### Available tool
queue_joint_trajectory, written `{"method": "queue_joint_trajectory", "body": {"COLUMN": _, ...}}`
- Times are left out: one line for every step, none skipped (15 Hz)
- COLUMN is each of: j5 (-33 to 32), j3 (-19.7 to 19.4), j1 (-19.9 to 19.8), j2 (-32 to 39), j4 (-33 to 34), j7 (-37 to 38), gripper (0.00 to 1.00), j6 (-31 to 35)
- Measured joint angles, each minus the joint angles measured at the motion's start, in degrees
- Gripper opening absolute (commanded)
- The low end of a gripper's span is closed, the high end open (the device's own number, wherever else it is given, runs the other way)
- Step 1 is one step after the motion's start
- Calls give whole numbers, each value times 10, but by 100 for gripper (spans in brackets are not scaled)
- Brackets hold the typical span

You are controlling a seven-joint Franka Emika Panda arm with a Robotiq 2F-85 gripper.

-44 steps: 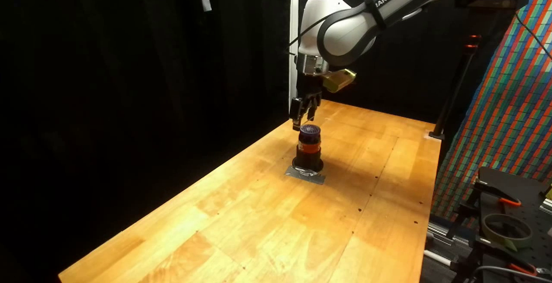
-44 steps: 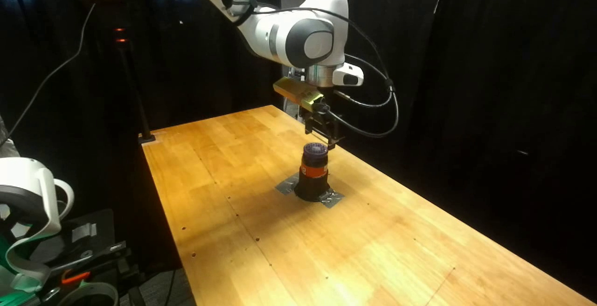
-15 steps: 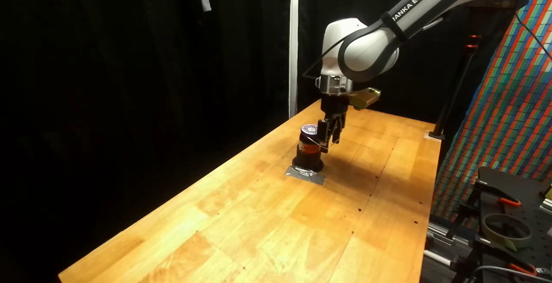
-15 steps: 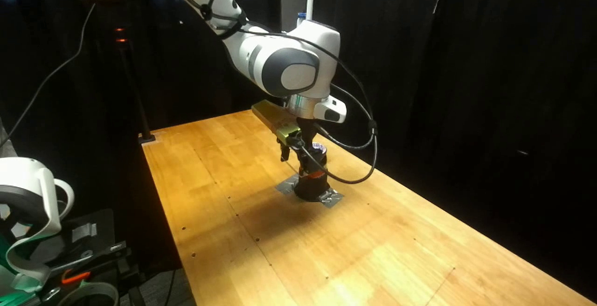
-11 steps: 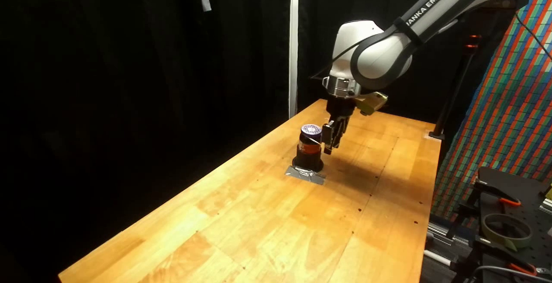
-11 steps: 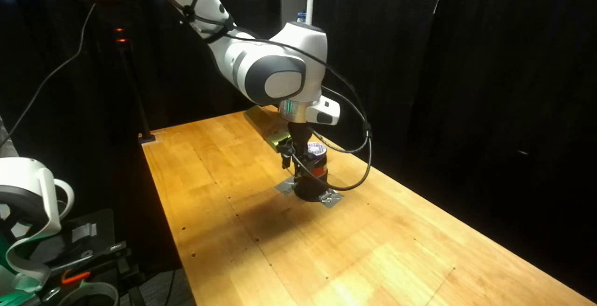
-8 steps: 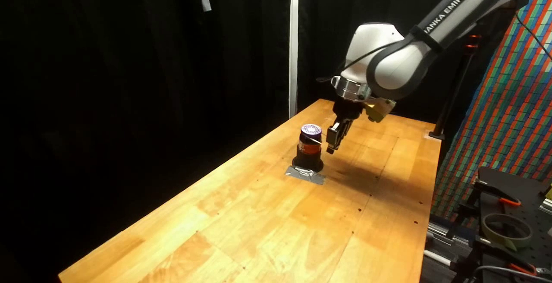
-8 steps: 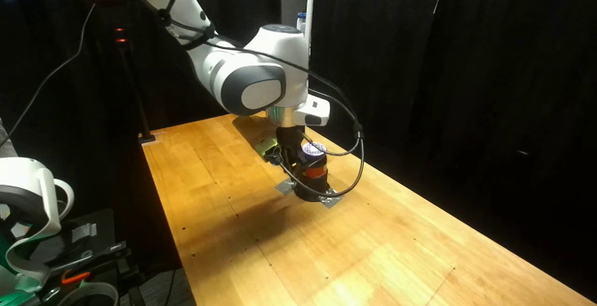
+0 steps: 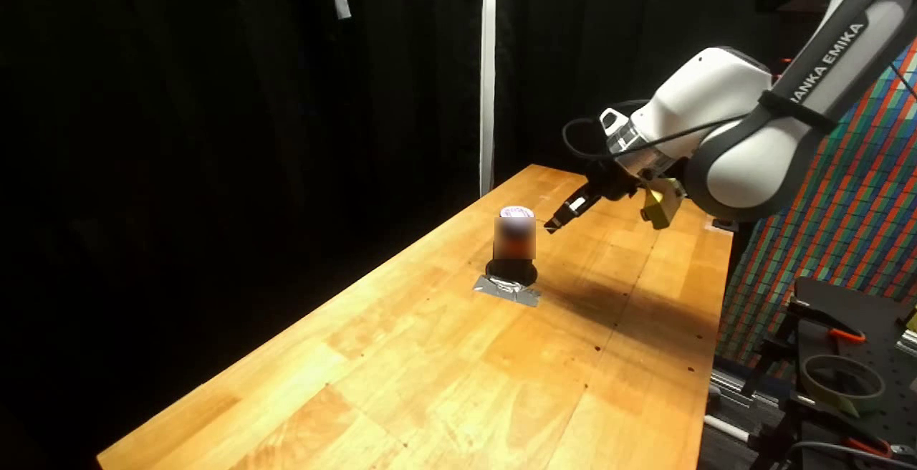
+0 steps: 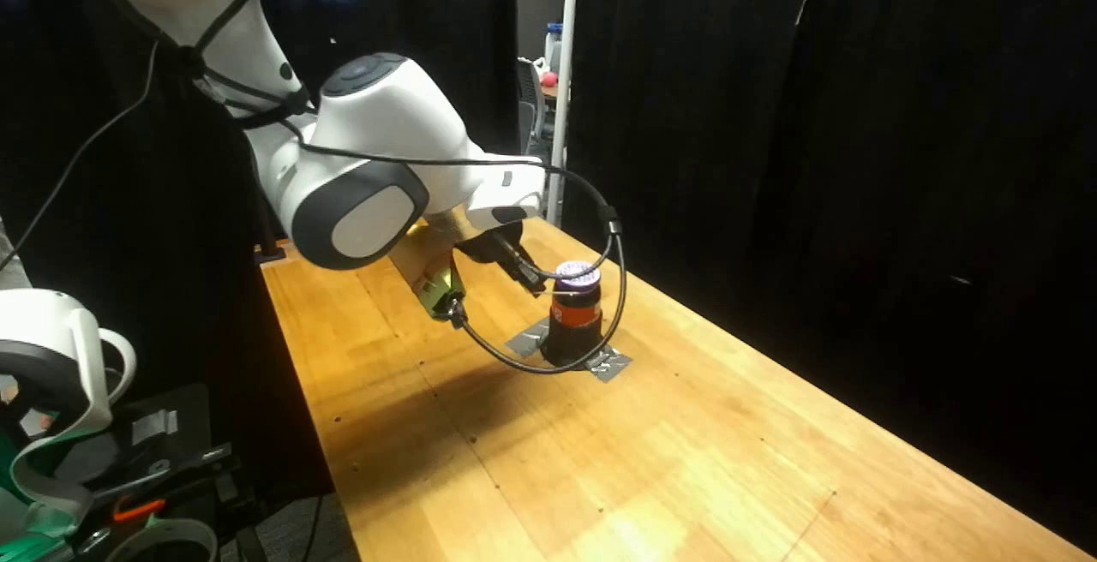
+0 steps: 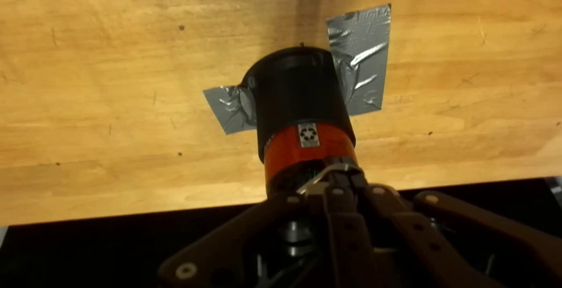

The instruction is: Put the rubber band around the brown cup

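Note:
The brown cup (image 10: 574, 313) stands upright on the table, dark with an orange stripe and a pale patterned top. Its upper body is blurred in an exterior view, where the dark base (image 9: 511, 269) shows. Beside its upper part, a small gap away, my tilted gripper (image 9: 551, 228) is shut, fingertips together. The thin rubber band (image 10: 561, 293) spans from the fingertips to the cup's upper part. In the wrist view the rubber band (image 11: 322, 173) loops over the outside of the fingertips; the cup (image 11: 309, 145) lies just beyond. The band's far side around the cup is hidden.
Grey tape (image 11: 366, 59) holds the cup's base to the wooden table (image 9: 444, 384). A cable loop (image 10: 613, 241) from the arm hangs in front of the cup in an exterior view. A tape roll (image 9: 842, 384) lies on a side stand.
The gripper came down from above the cup to its side. Its fingers, spread one second ago with the band between them, have closed. It has since drawn back from the cup and tilted.

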Motion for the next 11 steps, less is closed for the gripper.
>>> {"method": "queue_joint_trajectory", "body": {"j5": 6, "j3": -4, "j1": 8, "j2": 1, "j4": -13, "j7": 0, "gripper": 9, "j6": 45}}
{"method": "queue_joint_trajectory", "body": {"j5": 14, "j3": -7, "j1": 16, "j2": 3, "j4": -24, "j7": 0, "gripper": 9, "j6": 90}}
{"method": "queue_joint_trajectory", "body": {"j5": 22, "j3": -7, "j1": 22, "j2": 7, "j4": -35, "j7": 0, "gripper": 10, "j6": 133}}
{"method": "queue_joint_trajectory", "body": {"j5": 26, "j3": -7, "j1": 25, "j2": 14, "j4": -45, "j7": 0, "gripper": 35, "j6": 174}}
{"method": "queue_joint_trajectory", "body": {"j5": 27, "j3": -5, "j1": 26, "j2": 23, "j4": -55, "j7": 0, "gripper": 36, "j6": 213}}
{"method": "queue_joint_trajectory", "body": {"j5": 27, "j3": -3, "j1": 26, "j2": 34, "j4": -64, "j7": 1, "gripper": 38, "j6": 247}}
{"method": "queue_joint_trajectory", "body": {"j5": 27, "j3": -1, "j1": 26, "j2": 44, "j4": -72, "j7": 3, "gripper": 47, "j6": 272}}
{"method": "queue_joint_trajectory", "body": {"j5": 27, "j3": 1, "j1": 26, "j2": 53, "j4": -77, "j7": 5, "gripper": 54, "j6": 289}}
{"method": "queue_joint_trajectory", "body": {"j5": 27, "j3": 3, "j1": 25, "j2": 60, "j4": -80, "j7": 11, "gripper": 37, "j6": 293}}
{"method": "queue_joint_trajectory", "body": {"j5": 18, "j3": 8, "j1": 21, "j2": 63, "j4": -82, "j7": 23, "gripper": 44, "j6": 284}}
{"method": "queue_joint_trajectory", "body": {"j5": 9, "j3": 14, "j1": 17, "j2": 64, "j4": -83, "j7": 34, "gripper": 52, "j6": 275}}
